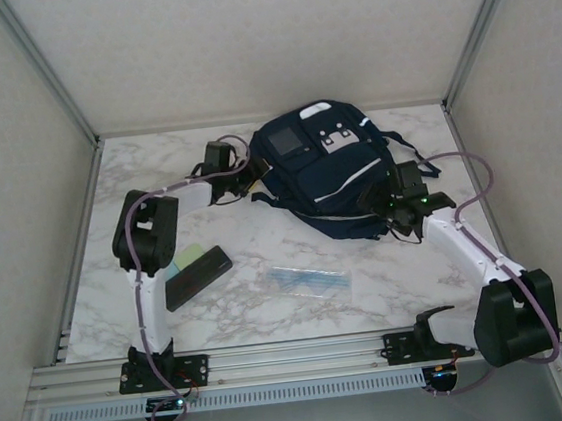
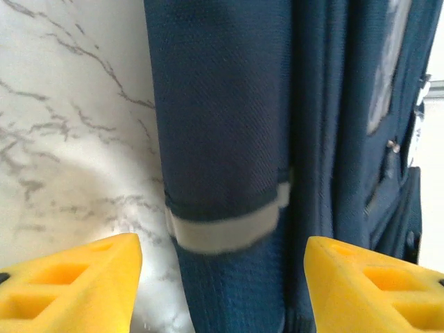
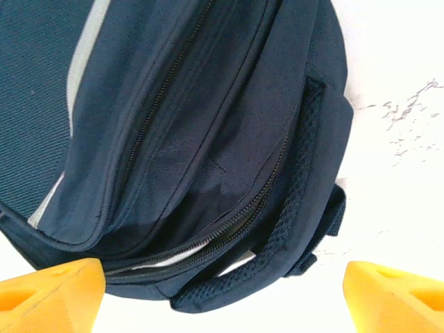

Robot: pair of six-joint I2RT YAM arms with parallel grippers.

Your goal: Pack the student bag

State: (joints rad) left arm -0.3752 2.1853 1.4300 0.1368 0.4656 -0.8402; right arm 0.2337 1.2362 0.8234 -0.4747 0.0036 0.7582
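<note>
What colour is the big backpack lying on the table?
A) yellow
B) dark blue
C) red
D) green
B: the student bag is dark navy fabric with thin white stripes, lying on the white marble table.

Top camera: high behind me, looking down over the whole marble table [image 1: 387, 260]. Both my wrist cameras: very close, facing the student bag [image 1: 322, 171], shared by all views.
</note>
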